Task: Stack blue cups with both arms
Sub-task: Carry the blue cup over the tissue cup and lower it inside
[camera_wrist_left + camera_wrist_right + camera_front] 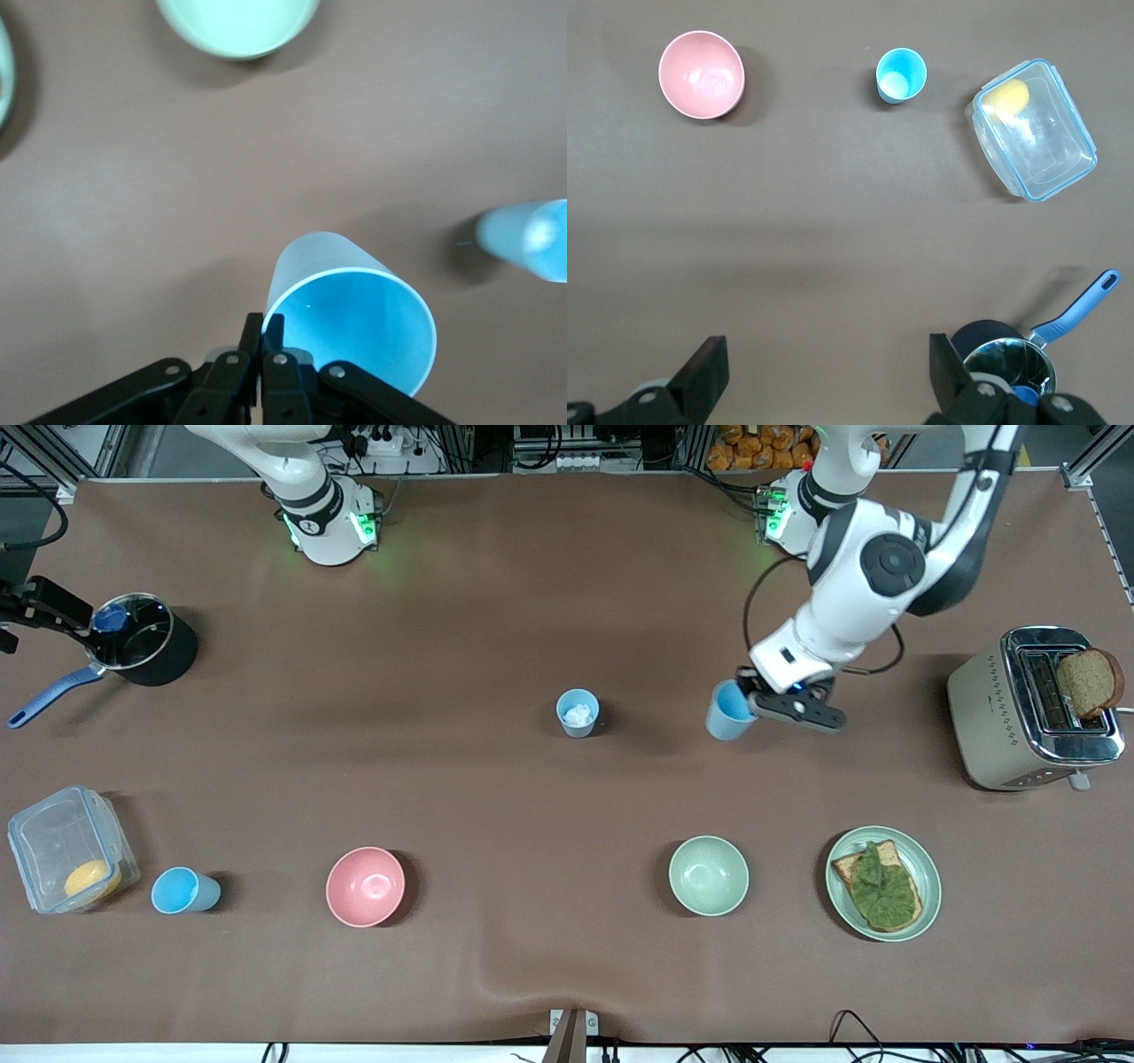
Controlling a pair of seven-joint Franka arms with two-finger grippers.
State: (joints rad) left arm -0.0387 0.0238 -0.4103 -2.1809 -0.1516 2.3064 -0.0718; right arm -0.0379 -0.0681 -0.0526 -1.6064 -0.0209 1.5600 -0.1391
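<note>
My left gripper (pixel 749 701) is shut on the rim of a light-blue cup (pixel 728 712), one finger inside and one outside. The cup (pixel 354 314) tilts, its sky-blue inside open to the left wrist view, where the gripper (pixel 263 332) pinches its wall. A second blue cup (pixel 578 713) stands upright at mid-table with something white inside; it also appears as a blue cup (pixel 527 239) in the left wrist view. A third blue cup (pixel 184 891) stands near the right arm's end, also seen as a blue cup (pixel 901 75) from above. My right gripper (pixel 824 376) hangs open and empty over bare table beside the pot.
A pink bowl (pixel 365 886) and a pale green bowl (pixel 709 875) sit nearer the front camera. A plate with toast (pixel 883 881) and a toaster (pixel 1032 708) are toward the left arm's end. A black pot (pixel 146 651) and a clear container (pixel 66 849) are toward the right arm's end.
</note>
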